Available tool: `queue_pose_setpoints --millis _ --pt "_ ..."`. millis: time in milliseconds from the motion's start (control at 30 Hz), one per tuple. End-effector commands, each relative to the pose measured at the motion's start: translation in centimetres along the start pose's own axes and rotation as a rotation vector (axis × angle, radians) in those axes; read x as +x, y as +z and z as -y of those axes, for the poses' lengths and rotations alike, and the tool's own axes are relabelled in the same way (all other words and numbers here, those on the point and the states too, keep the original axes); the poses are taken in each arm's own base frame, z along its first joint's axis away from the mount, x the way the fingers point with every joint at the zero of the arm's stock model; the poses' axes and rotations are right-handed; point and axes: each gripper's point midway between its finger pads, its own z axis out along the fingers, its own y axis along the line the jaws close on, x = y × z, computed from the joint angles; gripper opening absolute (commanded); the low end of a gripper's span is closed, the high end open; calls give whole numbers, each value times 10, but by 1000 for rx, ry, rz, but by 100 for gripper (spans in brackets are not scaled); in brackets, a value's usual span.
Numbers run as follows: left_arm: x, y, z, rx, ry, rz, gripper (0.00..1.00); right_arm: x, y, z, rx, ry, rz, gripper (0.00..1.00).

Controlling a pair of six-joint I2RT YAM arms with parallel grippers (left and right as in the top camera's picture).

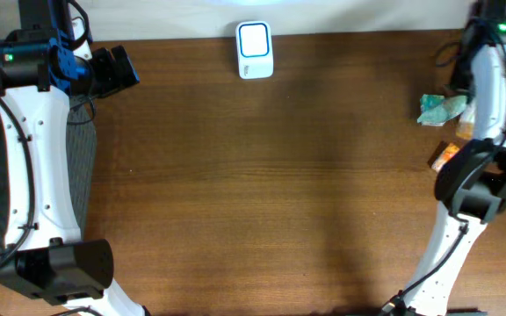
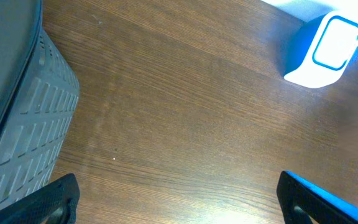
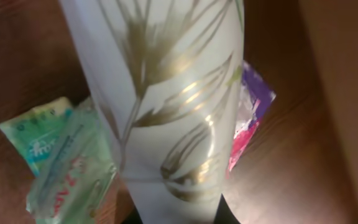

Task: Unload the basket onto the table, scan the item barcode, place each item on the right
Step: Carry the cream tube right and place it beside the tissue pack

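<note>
**Right gripper closed on the white tube**

Your right gripper has its jaws pressed together at the bottom edge of the right wrist view. The white tube, marked with gold leaf strokes, rises straight out of them and fills the middle of that view. Just beside the tube on one side you see two green packets, overlapping. On the other side a purple and pink packet peeks out from behind it. These lie on the brown table.

From overhead, you find this cluster at the far right edge of the table. The green packets sit beside the right arm, with an orange packet near them. The arm itself covers part of the tube, so you cannot see all of it in that view.

The scanner, white with a blue-outlined window, stands at the middle of the table's back edge, well apart from the cluster and the right arm.

Your left gripper is spread wide over bare wood on the left side. The grey basket is just beside it, and the scanner shows at the upper right of its wrist view.
</note>
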Motion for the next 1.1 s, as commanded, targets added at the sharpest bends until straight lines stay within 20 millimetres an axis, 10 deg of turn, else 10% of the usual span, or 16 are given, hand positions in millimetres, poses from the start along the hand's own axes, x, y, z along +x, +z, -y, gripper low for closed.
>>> queue_pose_setpoints --millis 0,200,333,567,1067 --pt "-3 -4 -1 0 0 16 99 -5 -13 11 -87 74 20 14" --pt "-3 -4 -1 0 0 16 99 -2 -14 10 -87 84 5 63" --pt "-3 -4 -1 -1 0 16 99 9 -31 20 -83 131 -25 70" --pt "-3 -4 -1 0 0 16 99 27 -149 47 -248 217 76 71" --pt "-3 -4 -1 -1 0 16 99 171 -362 75 -447 57 403 75"
